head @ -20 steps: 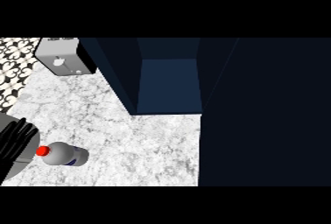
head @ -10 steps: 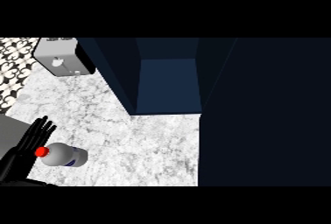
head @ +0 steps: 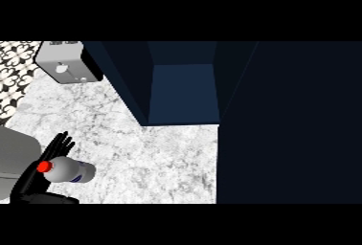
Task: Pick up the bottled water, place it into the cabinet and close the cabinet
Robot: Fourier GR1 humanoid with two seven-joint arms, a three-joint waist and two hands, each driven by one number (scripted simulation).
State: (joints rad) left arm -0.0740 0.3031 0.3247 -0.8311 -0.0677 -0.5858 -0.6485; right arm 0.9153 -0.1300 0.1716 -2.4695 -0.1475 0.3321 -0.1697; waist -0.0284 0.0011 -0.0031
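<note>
Bottled water point(head: 71, 171) is being shown standing upright at the lower left of the marble counter point(head: 148, 153), its red cap point(head: 44, 166) on top. It is being judged a light, stiff plastic cylinder, smooth and liable to tip or slip, so a hold round the middle of the body, away from the cap, is being advised. The left hand point(head: 29, 184) is being held just beside the cap end, its fingers point(head: 60, 144) straight and slightly spread, curled round nothing; whether they are touching the bottle cannot be told. The right hand is not being shown. The counter is being taken as flat and hard, offering little to check rolling. Well apart, up and to the right, the cabinet point(head: 184, 93) is being presented open, its dark door point(head: 290, 124) swung out at the right. A grey box point(head: 67, 67) is being seen near the counter's far left corner.
</note>
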